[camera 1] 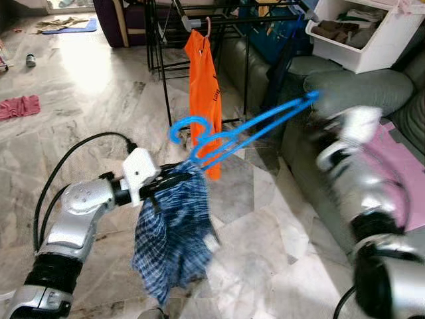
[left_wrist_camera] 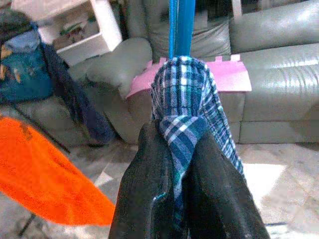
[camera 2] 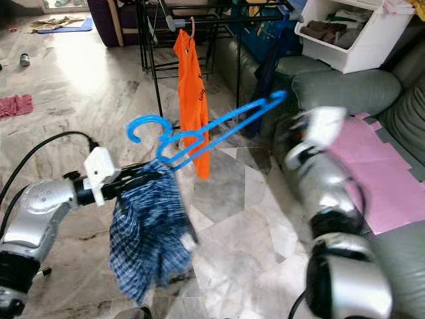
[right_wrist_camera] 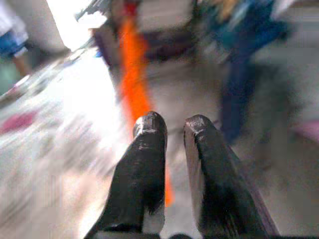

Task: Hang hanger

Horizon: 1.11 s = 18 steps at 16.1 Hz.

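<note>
Left claw (left_wrist_camera: 182,149) pinches a fold of blue plaid cloth (camera 1: 171,232) between its two long black fingers, closed tight on the fabric. Behind it runs a smooth grey-green leather sofa (camera 1: 352,90), broad and padded, with a flat pink sheet (camera 1: 405,159) lying on its seat. A glossy marble floor (camera 1: 86,100) of pale veined slabs spreads under everything. On the far side stands a black metal drying rack (camera 1: 199,26) of thin straight tubes, and from its rail an orange garment (camera 1: 202,86) hangs long and limp. A white plastic bin (camera 1: 362,33) holding folded clothes sits on the sofa's arm.

The plaid cloth is soft woven cotton, draped and bunched, hanging down in loose folds from the left claw at mid height in the head views. It is threaded on a blue plastic hanger (camera 1: 246,129), slim and smooth, held in the air in front of the robot. The hanger's long axis slants upward and away to the robot's right, its far tip pointing at the sofa, while its curled hook (camera 1: 189,126) sits at the near, lower end just above the claw.

The right claw (right_wrist_camera: 172,132) is raised near the hanger's far tip, blurred, its two rounded black fingers close together with a narrow gap and nothing between them.
</note>
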{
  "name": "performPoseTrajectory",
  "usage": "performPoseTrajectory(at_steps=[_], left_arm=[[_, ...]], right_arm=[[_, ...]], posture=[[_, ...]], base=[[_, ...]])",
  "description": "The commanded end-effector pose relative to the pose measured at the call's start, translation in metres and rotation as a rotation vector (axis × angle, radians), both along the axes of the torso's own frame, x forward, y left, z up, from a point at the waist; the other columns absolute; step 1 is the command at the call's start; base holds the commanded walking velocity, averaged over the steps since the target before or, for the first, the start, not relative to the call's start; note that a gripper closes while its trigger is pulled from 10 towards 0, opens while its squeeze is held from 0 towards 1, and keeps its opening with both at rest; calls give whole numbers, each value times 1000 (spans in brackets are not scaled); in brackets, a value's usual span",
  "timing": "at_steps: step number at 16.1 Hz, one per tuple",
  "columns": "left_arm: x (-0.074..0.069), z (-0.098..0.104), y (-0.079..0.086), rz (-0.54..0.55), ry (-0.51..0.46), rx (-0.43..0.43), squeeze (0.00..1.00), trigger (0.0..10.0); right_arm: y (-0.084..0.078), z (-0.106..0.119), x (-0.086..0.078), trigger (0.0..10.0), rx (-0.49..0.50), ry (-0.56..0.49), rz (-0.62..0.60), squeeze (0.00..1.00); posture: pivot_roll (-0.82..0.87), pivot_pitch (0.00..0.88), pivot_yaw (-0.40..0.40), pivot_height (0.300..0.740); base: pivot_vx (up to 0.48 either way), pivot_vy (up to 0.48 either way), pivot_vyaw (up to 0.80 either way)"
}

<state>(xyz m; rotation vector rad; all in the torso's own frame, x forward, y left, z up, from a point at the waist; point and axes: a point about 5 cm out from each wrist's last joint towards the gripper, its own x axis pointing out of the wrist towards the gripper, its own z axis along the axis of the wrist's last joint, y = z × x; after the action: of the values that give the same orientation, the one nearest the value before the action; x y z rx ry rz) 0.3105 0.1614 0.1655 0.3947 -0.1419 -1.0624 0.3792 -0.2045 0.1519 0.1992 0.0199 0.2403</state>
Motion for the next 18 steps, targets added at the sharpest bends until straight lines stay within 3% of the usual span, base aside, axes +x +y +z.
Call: performPoseTrajectory(at_steps=[1,2,5,8,13,18], left_arm=[[1,15,-6,-39,-66,6,0,0],[6,23,-8,-41,-89,-8,0,0],[16,38,-9,-19,-116,-57,0,0],[14,49,-24,-91,-157,-45,0,0],[6,67,-48,-220,-222,-30,0,0],[1,51,-62,-223,-196,-58,0,0]], right_arm=[[4,-7,-5,10000,-14,19,67,0],[13,-22,-14,10000,-57,38,155,1000],[21,-50,-32,10000,-79,124,272,1000],[29,-68,-45,10000,-161,158,395,1000],[38,-42,-29,10000,-282,33,402,1000],[58,-33,-26,10000,-292,-20,480,1000]], posture=[[91,105,-105,740],[93,106,-99,740],[95,109,-81,740],[96,114,-65,740],[105,112,-62,740],[92,109,-69,740]], base=[[0,0,0],[0,0,0],[0,0,0],[0,0,0],[0,0,0],[0,0,0]])
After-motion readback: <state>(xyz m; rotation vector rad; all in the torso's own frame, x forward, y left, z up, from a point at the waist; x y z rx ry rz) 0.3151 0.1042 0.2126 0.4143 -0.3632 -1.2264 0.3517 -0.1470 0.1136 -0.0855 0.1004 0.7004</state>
